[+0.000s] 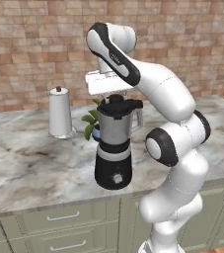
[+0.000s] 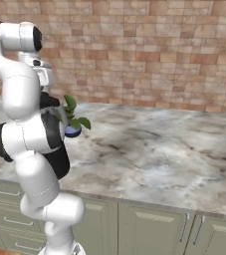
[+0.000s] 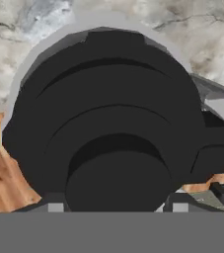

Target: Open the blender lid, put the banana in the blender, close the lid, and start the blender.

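**One axis decides it: lid knob straight below the claw**

One relation governs the coming move, and it is vertical. The blender (image 1: pixel 114 148) stands near the front edge of the counter (image 1: pixel 29 163), upright, with its handle turned toward the arm's side. The lid (image 1: pixel 117 105) is being put back on the jar's mouth. The claw (image 1: pixel 108 94) hangs directly over it, pointing down along the jar's upright axis.

From the hand camera the lid (image 3: pixel 103 113) looms very close, and its raised knob (image 3: pixel 118 180) lies between the two fingertips (image 3: pixel 54 206) at the bottom of the picture, one at each side. The jaws flank the knob; whether the pads already touch it cannot be told.

Judging from this, the step in hand is closing the lid, and it calls for seating the lid on the jar, then letting go of the knob if the pads are on it.

A potted plant (image 1: pixel 90 123) stands just behind the blender, and a white roll (image 1: pixel 60 113) further toward the counter's left.
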Available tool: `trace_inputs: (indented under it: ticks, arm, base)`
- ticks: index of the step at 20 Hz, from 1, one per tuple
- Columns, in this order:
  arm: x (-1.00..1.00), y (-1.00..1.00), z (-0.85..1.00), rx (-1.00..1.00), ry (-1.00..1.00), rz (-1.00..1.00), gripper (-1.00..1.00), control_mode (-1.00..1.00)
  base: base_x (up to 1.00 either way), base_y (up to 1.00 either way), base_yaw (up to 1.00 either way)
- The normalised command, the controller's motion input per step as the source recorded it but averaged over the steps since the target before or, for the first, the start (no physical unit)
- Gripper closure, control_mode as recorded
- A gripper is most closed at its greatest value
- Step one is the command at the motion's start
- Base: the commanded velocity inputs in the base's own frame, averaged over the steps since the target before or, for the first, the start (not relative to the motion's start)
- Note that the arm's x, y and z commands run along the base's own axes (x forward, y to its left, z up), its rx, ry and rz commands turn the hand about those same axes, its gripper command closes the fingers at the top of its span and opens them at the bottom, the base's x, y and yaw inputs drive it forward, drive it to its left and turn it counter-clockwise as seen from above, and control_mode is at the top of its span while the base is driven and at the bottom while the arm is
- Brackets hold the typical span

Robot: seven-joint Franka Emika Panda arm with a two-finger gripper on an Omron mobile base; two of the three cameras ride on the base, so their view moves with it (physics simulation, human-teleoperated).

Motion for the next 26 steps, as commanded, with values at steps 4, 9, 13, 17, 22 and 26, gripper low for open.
trace_inputs:
  ticks: [4,9,13,17,22,26]
  arm:
    - [0.28,-0.01,0.20,0.00,-0.23,0.00,1.00,-1.00]
    - [0.14,0.00,0.07,0.00,-0.19,0.00,1.00,-1.00]
    - [-0.04,0.00,-0.16,0.00,-0.03,0.00,1.00,-1.00]
    - [-0.04,0.00,-0.06,0.00,0.04,0.00,1.00,-1.00]
    - [0.01,0.00,0.18,0.00,0.10,0.00,1.00,-1.00]
    - [0.00,0.00,0.31,0.00,0.11,0.00,1.00,-1.00]
  base:
    - [0.00,0.00,0.00]
    - [0.00,0.00,0.00]
    - [0.00,0.00,0.00]
    - [0.00,0.00,0.00]
    - [0.00,0.00,0.00]
    - [0.00,0.00,0.00]
